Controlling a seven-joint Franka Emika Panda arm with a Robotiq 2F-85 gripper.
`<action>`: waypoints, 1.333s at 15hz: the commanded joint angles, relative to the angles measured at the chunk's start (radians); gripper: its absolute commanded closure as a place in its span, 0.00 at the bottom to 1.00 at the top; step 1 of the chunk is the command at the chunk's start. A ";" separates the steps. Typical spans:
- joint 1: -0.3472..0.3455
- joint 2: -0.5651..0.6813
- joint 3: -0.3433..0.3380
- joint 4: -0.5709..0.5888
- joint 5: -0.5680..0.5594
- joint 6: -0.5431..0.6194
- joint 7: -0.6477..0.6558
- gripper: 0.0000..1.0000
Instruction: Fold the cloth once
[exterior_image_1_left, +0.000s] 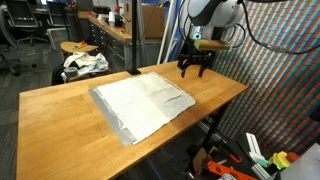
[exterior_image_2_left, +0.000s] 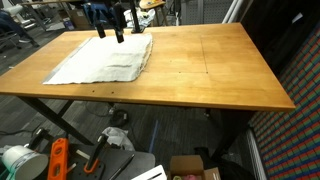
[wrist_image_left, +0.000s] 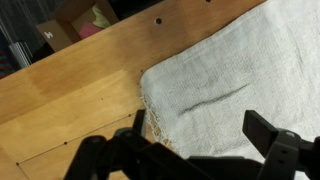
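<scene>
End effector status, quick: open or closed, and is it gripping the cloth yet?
End effector: open, holding nothing, positioned over a corner of the cloth.

1. Item: the cloth (exterior_image_1_left: 143, 102) is a thin, off-white, rectangular sheet. In an exterior view a grey strip shows along its edge nearest the camera.
2. State: it is folded, in more than one layer, lying flat on the table (exterior_image_1_left: 55, 120).
3. Surface: light creases and shallow wrinkles are visible. The wrist view shows one longer ridge in the cloth (wrist_image_left: 205, 98).
4. Position: in both exterior views it covers part of one half of the table, reaching close to the table's far edge (exterior_image_2_left: 100, 60).
5. Alignment: its edges run roughly parallel to the table's edges.
6. Corner: in the wrist view a rounded, slightly frayed corner rests flat on the table.
</scene>
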 joint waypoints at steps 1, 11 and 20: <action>-0.003 0.058 -0.014 0.014 0.015 0.060 -0.035 0.00; -0.026 0.217 -0.042 0.033 0.048 0.133 -0.057 0.00; -0.056 0.355 -0.036 0.103 0.190 0.116 -0.072 0.00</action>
